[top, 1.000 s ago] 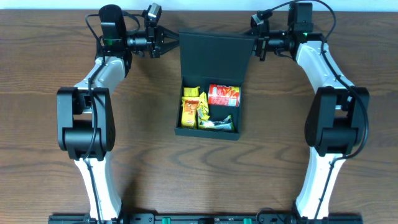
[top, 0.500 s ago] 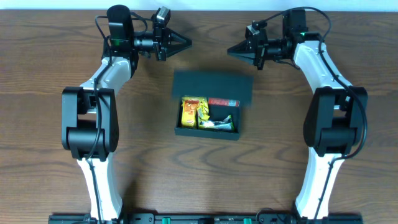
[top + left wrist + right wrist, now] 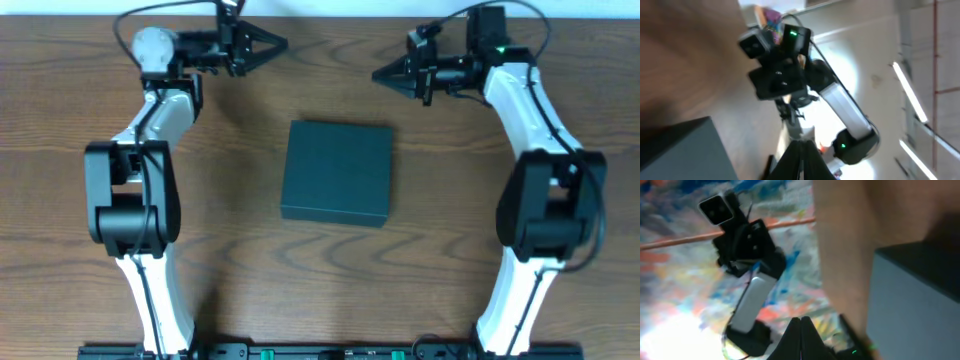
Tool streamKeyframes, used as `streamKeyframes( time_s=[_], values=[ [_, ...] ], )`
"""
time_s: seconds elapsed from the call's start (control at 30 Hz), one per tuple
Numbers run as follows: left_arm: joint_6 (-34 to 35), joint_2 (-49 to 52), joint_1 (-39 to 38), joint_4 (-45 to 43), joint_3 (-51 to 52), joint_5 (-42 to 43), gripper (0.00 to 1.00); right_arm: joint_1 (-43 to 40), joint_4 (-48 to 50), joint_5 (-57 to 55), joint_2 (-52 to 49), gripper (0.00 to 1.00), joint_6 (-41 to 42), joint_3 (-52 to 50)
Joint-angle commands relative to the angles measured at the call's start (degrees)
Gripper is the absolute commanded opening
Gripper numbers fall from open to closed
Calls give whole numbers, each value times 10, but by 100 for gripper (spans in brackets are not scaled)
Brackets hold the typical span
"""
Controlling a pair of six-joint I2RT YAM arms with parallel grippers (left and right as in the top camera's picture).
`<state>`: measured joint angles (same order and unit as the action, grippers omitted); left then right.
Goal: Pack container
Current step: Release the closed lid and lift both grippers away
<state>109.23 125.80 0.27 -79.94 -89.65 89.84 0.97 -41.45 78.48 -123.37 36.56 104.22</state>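
The container (image 3: 337, 172) is a dark teal-green box lying in the middle of the table with its flap lid down, so its contents are hidden. It also shows as a dark slab at the lower left of the left wrist view (image 3: 680, 152) and at the right of the right wrist view (image 3: 915, 295). My left gripper (image 3: 282, 44) is shut and empty, raised at the back left, pointing right; its closed fingers show in the left wrist view (image 3: 801, 144). My right gripper (image 3: 377, 75) is shut and empty at the back right, pointing left, with closed fingers in the right wrist view (image 3: 801, 320).
The wooden table (image 3: 230, 250) surrounds the box. Both arms' bases stand at the front edge, left and right of the box. The wrist cameras look across at each other's arm.
The lid has dropped from upright to fully shut over the snacks. Both grippers have drawn back from the lid, the left one up and outward, the right one slightly up.
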Motion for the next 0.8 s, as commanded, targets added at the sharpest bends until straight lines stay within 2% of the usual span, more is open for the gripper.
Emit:
streamKeyframes(
  time_s=[0.0, 0.13, 0.2, 0.33, 0.47, 0.6, 0.77],
  values=[
    [101, -27, 6, 5, -31, 8, 6, -1, -20, -134, 101, 2, -15, 9],
    [101, -56, 8, 10, -55, 8, 6, 3, -126, -391, 223, 2, -35, 9],
    [101, -67, 8, 41, -62, 6, 6, 10, -175, -495, 274, 2, -40, 9],
    [101, -109, 5, 143, -69, -35, 6, 30, -251, -645, 367, 19, -56, 9],
    [100, -148, 4, 167, -90, -28, 6, 44, -316, -702, 412, 32, -57, 9],
    [100, -191, 13, 228, -106, -19, 6, 53, -391, -711, 429, 40, -71, 9],
    [81, -232, 42, 376, -110, -137, 6, 76, -466, -706, 433, 58, -77, 9]
  ],
)
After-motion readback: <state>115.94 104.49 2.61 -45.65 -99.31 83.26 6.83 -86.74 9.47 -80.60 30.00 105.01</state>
